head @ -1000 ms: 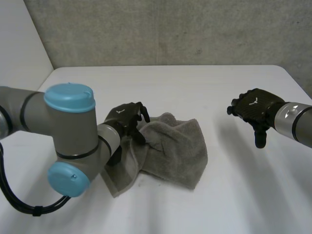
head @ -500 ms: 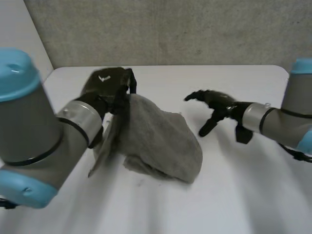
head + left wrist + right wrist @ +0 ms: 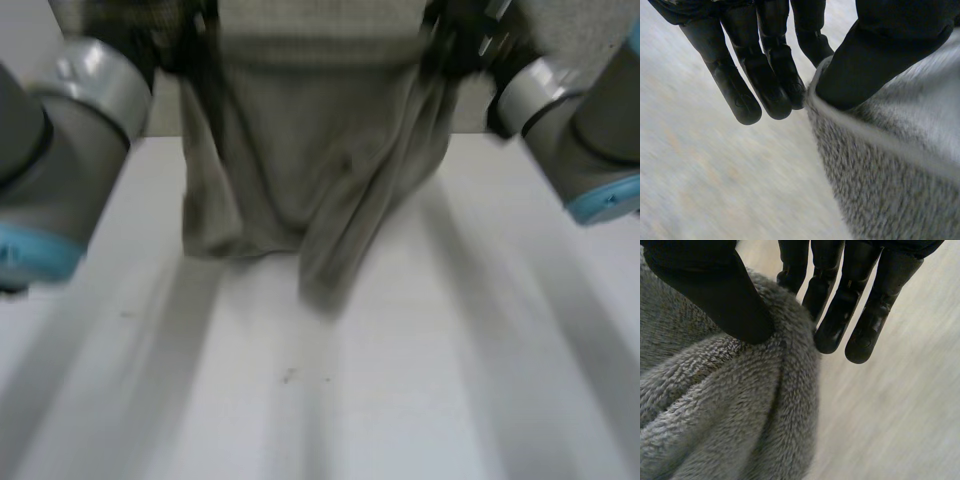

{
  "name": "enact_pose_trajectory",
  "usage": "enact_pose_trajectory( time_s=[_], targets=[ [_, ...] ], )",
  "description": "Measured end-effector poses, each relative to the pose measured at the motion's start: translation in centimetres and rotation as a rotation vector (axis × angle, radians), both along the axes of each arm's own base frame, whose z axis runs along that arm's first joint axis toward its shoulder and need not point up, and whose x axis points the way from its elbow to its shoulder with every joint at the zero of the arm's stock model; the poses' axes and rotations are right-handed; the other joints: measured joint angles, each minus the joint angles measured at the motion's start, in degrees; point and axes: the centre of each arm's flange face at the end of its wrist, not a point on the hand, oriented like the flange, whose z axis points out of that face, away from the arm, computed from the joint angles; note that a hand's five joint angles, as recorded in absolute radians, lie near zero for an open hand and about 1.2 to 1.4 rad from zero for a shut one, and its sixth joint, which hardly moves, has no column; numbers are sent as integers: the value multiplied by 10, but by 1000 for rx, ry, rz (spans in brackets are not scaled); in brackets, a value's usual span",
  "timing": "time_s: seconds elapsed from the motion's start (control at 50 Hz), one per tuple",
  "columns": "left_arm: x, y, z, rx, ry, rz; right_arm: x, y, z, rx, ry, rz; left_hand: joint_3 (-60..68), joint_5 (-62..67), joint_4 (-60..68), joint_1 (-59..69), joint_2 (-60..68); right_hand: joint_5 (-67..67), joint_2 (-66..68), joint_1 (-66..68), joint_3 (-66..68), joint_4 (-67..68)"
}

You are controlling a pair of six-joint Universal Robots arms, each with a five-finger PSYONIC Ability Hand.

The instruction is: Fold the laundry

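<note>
A grey towel [image 3: 310,150] hangs in the air above the white table [image 3: 420,380], stretched between my two hands, its lower edge drooping toward the tabletop. My left hand [image 3: 190,40] holds the towel's upper left corner; in the left wrist view its thumb [image 3: 880,55] presses the towel [image 3: 900,170] against the fingers [image 3: 765,70]. My right hand [image 3: 455,45] holds the upper right corner; in the right wrist view its thumb [image 3: 715,290] pinches the towel [image 3: 725,410] against the fingers [image 3: 840,305].
Both grey forearms [image 3: 80,100] [image 3: 560,110] reach in high from the sides. A grey wall [image 3: 320,40] stands behind the table's far edge.
Both hands have risen with the towel, lifting it off the table and spreading it between them. The right hand came across from the right and closed on the towel's corner.
</note>
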Motion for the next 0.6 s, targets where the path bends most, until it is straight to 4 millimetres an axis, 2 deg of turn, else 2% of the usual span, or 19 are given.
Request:
enact_pose_trajectory(
  time_s=[0.06, 0.08, 0.1, 0.14, 0.18, 0.2, 0.26, 0.28, 0.3, 0.34, 0.36, 0.38, 0.4, 0.44, 0.46, 0.5, 0.52, 0.54, 0.6],
  targets=[
    [2, -12, 23, -88, 34, 29, -11, 14, 39, -169, -87, -50, 0, 0, 0, 0, 0, 0, 0, 0, 0, 0],
    [3, -18, 37, -141, 60, 45, -17, 28, 55, -255, -131, -66, 0, 0, 0, 0, 0, 0, 0, 0, 0, 0],
    [3, -18, 37, -141, 60, 45, -17, 28, 55, -255, -131, -66, 0, 0, 0, 0, 0, 0, 0, 0, 0, 0],
    [4, -22, 44, -175, 80, 57, -23, 45, 62, -306, -151, -70, 0, 3, 0, 0, 0, 0, 0, 0, 0, 0],
    [4, -22, 44, -175, 80, 57, -23, 45, 62, -306, -151, -70, 0, 3, 0, 0, 0, 0, 0, 0, 0, 0],
    [4, -23, 38, -166, 77, 59, -25, 55, 57, -302, -141, -69, 0, 5, 0, 3, 0, 0, 0, 0, 0, 0],
    [2, -24, 6, -85, 32, 53, -26, 70, 28, -214, -50, -73, 0, 7, 0, 11, 0, 1, 0, 0, 3, 2],
    [2, -23, -20, -17, -6, 49, -25, 76, 6, -142, 28, -78, 0, 7, 0, 11, 0, 1, 0, 0, 4, 3],
    [2, -21, -37, 25, -30, 46, -25, 78, -4, -110, 66, -80, 0, 7, 0, 11, 0, 1, 0, 0, 5, 3],
    [3, -18, -60, 85, -65, 41, -26, 84, -27, -34, 160, -83, 0, 7, 0, 11, 0, 2, 0, 0, 6, 3],
    [3, -18, -60, 85, -65, 41, -26, 84, -27, -34, 160, -83, 0, 7, 0, 11, 0, 2, 0, 0, 6, 3],
    [6, -11, -92, 169, -113, 34, -26, 88, -41, 11, 217, -81, 0, 7, 0, 11, 0, 2, 0, 0, 5, 3],
    [7, -6, -109, 214, -139, 29, -27, 97, -69, 97, 336, -68, 0, 7, 0, 11, 0, 2, 0, 0, 6, 3],
    [11, 5, -140, 292, -185, 15, -27, 105, -88, 152, 417, -54, 0, 7, 0, 11, 0, 2, 0, 0, 6, 3],
    [11, 5, -140, 292, -185, 15, -27, 105, -88, 152, 417, -54, 0, 7, 0, 11, 0, 2, 0, 0, 6, 3],
    [16, 19, -170, 368, -230, -8, -30, 121, -127, 264, 591, -13, 0, 7, 0, 11, 0, 3, 0, 0, 6, 3],
    [17, 23, -178, 387, -242, -16, -31, 125, -134, 284, 620, -4, 0, 7, 0, 11, 0, 3, 0, 0, 6, 3],
    [19, 32, -194, 426, -268, -35, -34, 133, -152, 337, 699, 24, -17, -10, -19, 5, -22, 5, 0, 0, 6, 3],
    [23, 45, -216, 475, -310, -65, -38, 146, -174, 404, 792, 67, -73, -66, -73, -57, -79, 6, 0, 0, 6, 3]
  ],
)
